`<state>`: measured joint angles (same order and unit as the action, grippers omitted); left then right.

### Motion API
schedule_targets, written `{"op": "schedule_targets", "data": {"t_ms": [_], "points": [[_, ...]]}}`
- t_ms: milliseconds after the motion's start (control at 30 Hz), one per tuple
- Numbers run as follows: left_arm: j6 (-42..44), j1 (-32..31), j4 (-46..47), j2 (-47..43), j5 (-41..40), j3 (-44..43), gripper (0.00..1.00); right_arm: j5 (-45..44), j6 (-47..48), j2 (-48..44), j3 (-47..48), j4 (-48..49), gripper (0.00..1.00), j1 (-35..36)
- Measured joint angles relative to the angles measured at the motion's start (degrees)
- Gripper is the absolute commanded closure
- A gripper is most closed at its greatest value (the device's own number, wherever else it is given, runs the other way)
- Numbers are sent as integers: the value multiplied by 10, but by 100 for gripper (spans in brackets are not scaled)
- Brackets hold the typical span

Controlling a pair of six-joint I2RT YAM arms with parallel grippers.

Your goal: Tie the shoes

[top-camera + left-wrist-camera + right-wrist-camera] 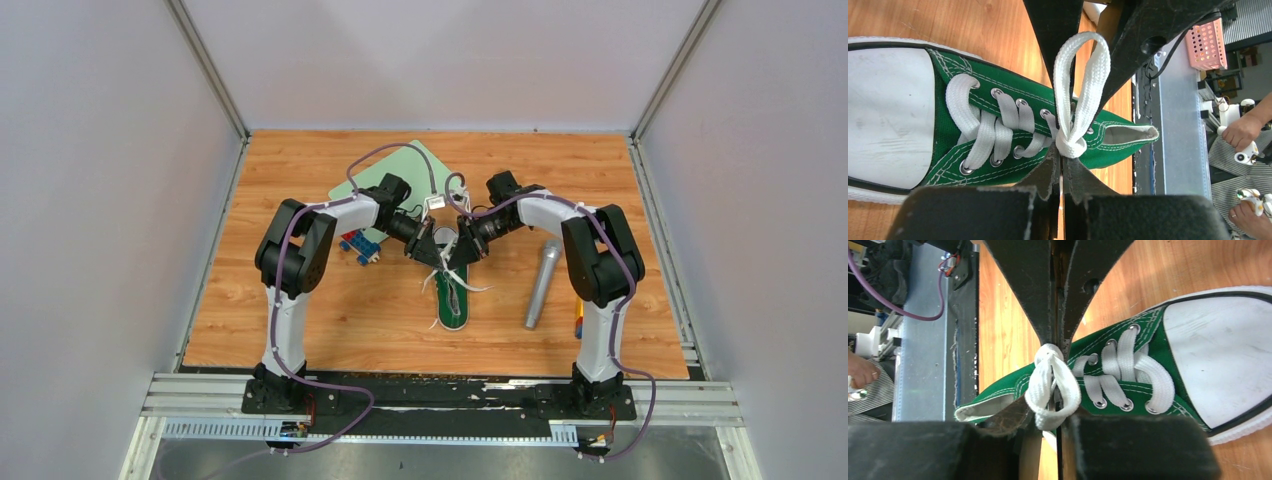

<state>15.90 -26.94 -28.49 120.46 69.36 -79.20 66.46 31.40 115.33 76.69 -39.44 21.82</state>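
The green sneaker (452, 303) with a white toe cap lies on the wooden table, toe toward the arms. Both grippers meet over its middle. My left gripper (428, 252) is shut on a thin strip of white lace right at the knot (1070, 145), its tips (1063, 162) against the shoe's side. My right gripper (459, 250) is closing on the end of a white lace loop (1054, 390); its tips (1058, 414) are by the shoe's collar. The loop (1083, 75) shows stretched in the left wrist view. Loose lace ends (470, 285) trail beside the shoe.
A grey microphone (540, 283) lies right of the shoe. A blue toy (358, 246) sits under the left forearm, and a pale green mat (395, 172) lies behind the arms. An orange object (578, 320) lies by the right arm's base.
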Motion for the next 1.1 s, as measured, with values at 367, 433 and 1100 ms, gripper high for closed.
{"op": "schedule_targets", "data": {"t_ms": [367,433,1100], "points": [[-5,1,7,0,-7,0,62,-70,-34,-25,-21,46,94,7],[-4,2,7,0,-6,0,59,-74,-44,-27,-24,55,95,8],[-111,3,95,0,10,2,50,-85,-67,-33,-35,79,94,10]]}}
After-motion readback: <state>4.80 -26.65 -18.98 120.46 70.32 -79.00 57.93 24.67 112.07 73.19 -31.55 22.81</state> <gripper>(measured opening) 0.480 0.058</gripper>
